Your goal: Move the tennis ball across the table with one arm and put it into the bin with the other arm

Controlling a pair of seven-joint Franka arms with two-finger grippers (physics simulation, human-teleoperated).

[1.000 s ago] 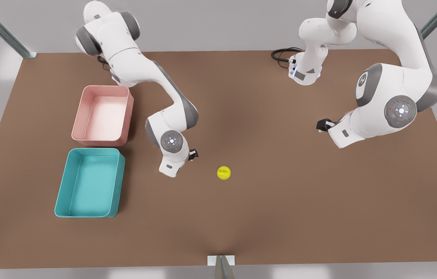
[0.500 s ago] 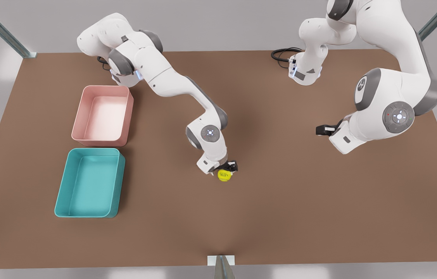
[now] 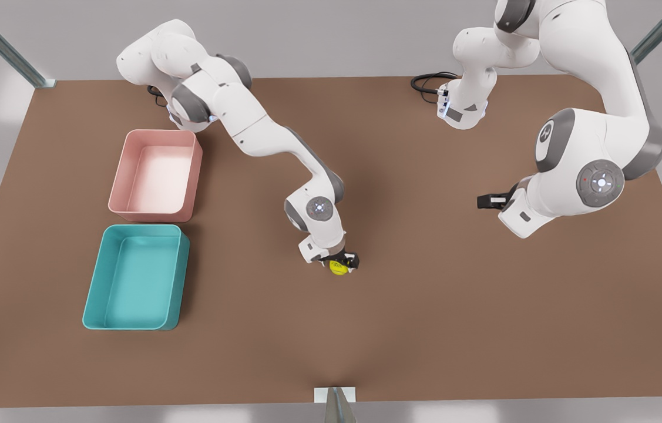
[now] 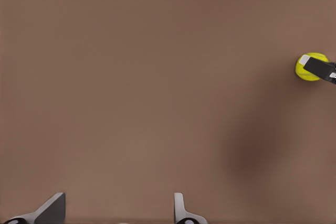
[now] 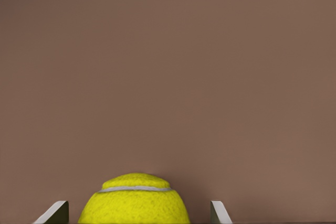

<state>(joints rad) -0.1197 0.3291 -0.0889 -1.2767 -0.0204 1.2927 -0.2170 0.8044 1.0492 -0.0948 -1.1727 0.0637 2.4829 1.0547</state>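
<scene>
You have one brown table [image 3: 424, 323], two arms, two trays and one ball. The pink tray [image 3: 157, 174] sits just beyond the teal bin [image 3: 134, 279], at the front view's left. The ball [image 3: 338, 268] lies mid-table between the right gripper's [image 3: 342, 262] spread fingers, ungripped. The left gripper [image 3: 486, 201] hovers released, well apart at the front view's right. Grey walls surround.
</scene>
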